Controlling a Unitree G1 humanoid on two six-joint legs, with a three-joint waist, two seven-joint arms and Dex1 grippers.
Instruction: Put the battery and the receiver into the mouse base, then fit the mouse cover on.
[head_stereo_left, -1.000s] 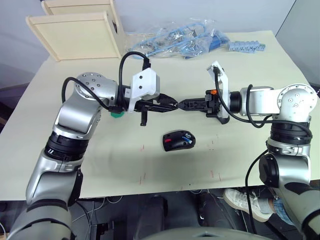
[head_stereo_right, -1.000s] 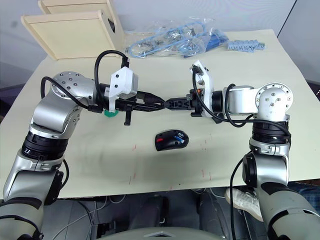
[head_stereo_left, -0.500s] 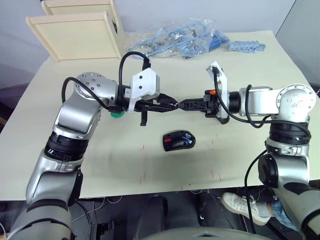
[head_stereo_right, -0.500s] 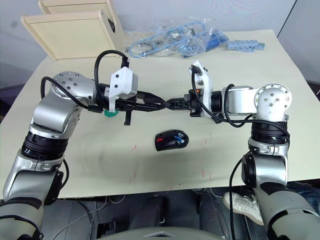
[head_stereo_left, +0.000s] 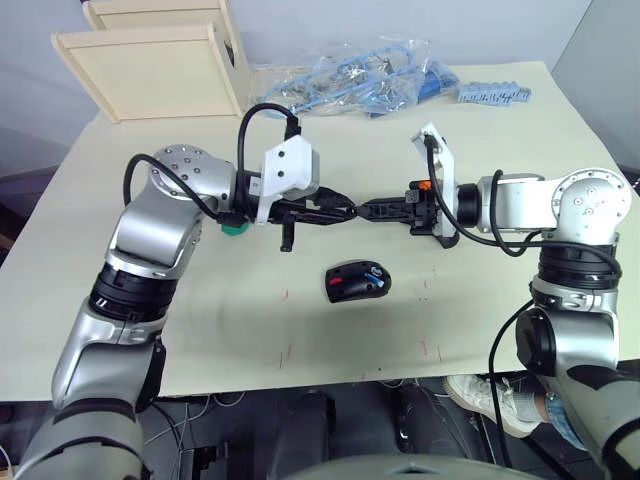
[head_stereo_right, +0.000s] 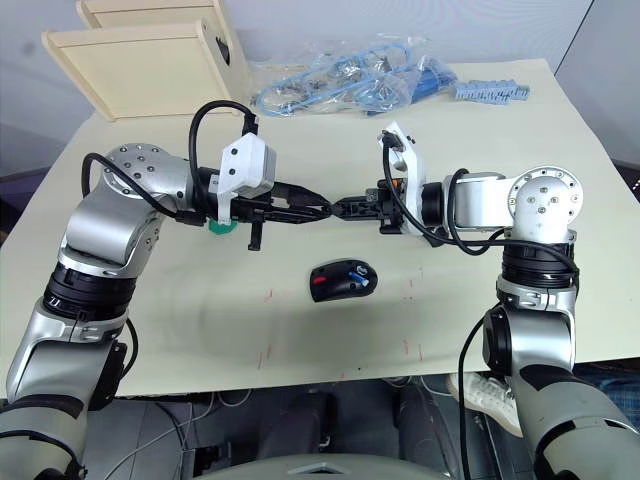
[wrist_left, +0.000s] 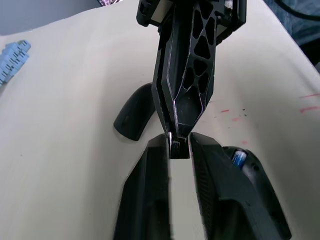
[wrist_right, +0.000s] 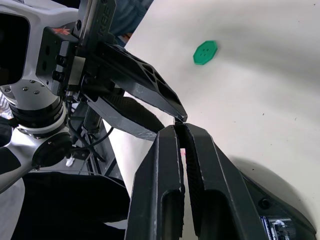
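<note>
Above the counter (head_stereo_left: 200, 330), the left pincer (head_stereo_left: 350, 210) and right pincer (head_stereo_left: 362, 209) meet tip to tip, both pinching the tiny receiver (wrist_left: 175, 146). Just nearer lies the mouse base (head_stereo_left: 357, 281) with the battery (wrist_left: 238, 157) inside.

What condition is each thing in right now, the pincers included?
Mouse base: open, uncovered, on the table.
Battery: seated in the base.
Mouse cover: off, lying on the table.
Receiver: apparently pinched in the air, not in the base.
Left pincer: shut on the receiver.
Right pincer: shut, tip to tip with the left.
</note>
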